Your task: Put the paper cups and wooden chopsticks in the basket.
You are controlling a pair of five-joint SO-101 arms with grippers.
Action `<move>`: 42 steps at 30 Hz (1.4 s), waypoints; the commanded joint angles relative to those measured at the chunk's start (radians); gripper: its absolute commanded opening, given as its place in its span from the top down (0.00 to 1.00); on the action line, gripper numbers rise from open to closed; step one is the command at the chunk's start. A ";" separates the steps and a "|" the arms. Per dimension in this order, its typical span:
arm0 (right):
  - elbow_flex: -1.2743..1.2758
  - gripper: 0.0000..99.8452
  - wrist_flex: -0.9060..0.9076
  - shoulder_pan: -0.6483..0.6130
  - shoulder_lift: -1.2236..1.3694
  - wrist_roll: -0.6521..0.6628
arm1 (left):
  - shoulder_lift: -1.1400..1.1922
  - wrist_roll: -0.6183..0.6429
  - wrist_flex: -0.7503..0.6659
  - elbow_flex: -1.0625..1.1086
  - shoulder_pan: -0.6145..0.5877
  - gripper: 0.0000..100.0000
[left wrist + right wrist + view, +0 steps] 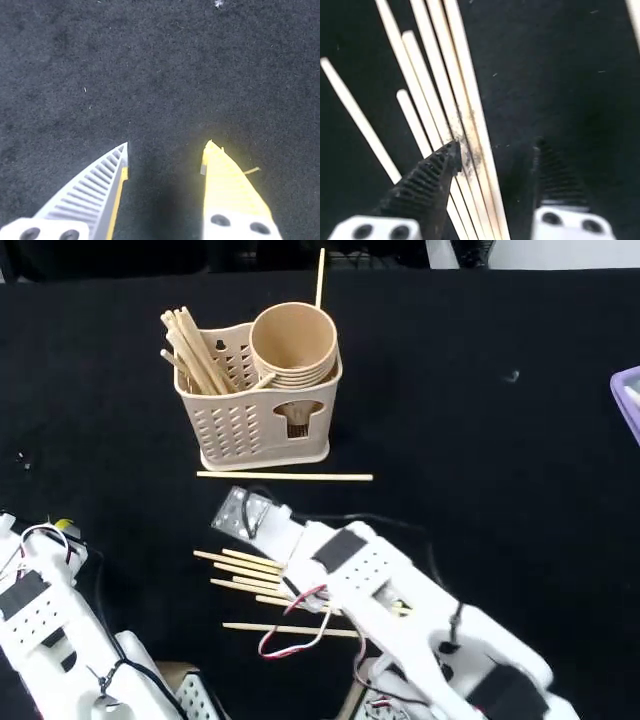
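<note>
**Positioning the right pincer over the loose chopsticks**

Note that the right pincer (495, 145) hangs spread above the loose chopsticks (445, 100) on the worktop (480, 490). Several sticks run between its jaws and under one fingertip, probably so that closing traps them across their width. Beyond its tips stands the basket (250, 430), with the paper cups (293, 340) stacked inside and the stored chopsticks (195, 350) in the neighbouring compartment. A single chopstick (285, 476) lies between pincer and basket. Your left pincer (167, 144) is likewise spread, with bare worktop beneath it.

One basket (240, 425), one cup stack (293, 340), at least seven loose chopsticks (285, 476)
</note>
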 commanded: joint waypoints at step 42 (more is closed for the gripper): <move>-0.282 0.89 0.002 0.112 0.325 0.127 | -0.017 0.005 -0.018 -0.030 0.012 0.76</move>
